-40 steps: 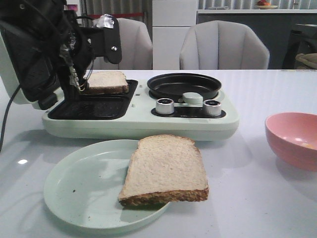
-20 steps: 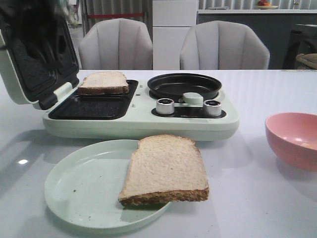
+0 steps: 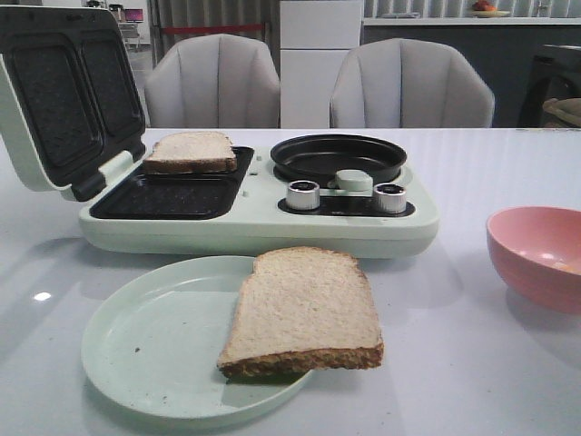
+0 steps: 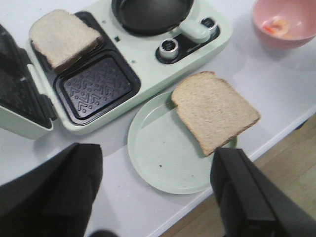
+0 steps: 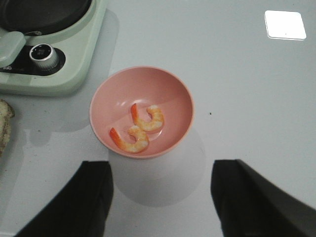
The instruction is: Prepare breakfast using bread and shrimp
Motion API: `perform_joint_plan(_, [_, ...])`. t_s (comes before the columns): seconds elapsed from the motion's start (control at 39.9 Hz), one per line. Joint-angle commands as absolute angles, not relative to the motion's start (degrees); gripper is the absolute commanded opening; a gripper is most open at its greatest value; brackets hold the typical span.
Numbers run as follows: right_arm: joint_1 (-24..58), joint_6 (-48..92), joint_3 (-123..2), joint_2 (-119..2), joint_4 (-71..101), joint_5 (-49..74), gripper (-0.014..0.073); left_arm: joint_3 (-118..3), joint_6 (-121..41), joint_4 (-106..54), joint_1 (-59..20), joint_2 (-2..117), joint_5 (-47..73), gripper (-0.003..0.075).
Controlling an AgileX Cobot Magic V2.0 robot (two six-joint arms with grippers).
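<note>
Pale green and black, the breakfast maker [image 3: 259, 213] sits on the bench [image 3: 472, 363] with its lid [image 3: 64, 100] swung up. One slice of bread [image 3: 191, 151] lies in its far sandwich tray, tipped slightly over the divider, while the near tray [image 3: 168, 195] beside it is bare. The second slice of bread [image 3: 304, 312] rests on the green plate [image 3: 150, 345] just in front of the breakfast maker, its crust edge hanging over the plate's rim. The small round pan [image 3: 338, 156] on the breakfast maker's other half holds nothing. Two shrimp [image 5: 138, 129] lie curled in the pink bowl [image 5: 168, 89], which stands apart from the breakfast maker on the side with the knobs.

By the look of it, the task is at an early stage: one slice is loaded, and the other slice and both shrimp have yet to be moved to the breakfast maker.

The left claw [image 4: 153, 197] hangs above the plate with its fingers spread wide, holding and touching nothing. The right claw [image 5: 160, 202] hovers over the bench just beside the pink bowl, likewise spread wide with nothing between its fingers, so it seems well placed to reach for a shrimp.
</note>
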State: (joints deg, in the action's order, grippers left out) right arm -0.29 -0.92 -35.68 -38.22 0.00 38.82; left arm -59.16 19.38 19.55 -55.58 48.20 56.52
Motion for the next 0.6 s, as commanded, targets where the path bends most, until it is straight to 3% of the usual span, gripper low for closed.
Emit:
perform_joint_plan(0.0, [-0.52,-0.42,-37.63,-38.55,0.31,35.22,0.0538,-58.30,19.27,19.46,-56.77,42.46,51.92,0.0517])
perform_joint_plan(0.33, [-0.52,-0.42,-37.63,-38.55,1.13,33.91,0.0538,-49.43,19.27,19.46,-56.84,33.42,47.61,0.0516])
perform_joint_plan(0.58, [0.00,0.00,-37.63,-40.78,13.09,38.45,0.0538,-47.32,19.27,19.46,-56.84,33.42,47.22,0.0457])
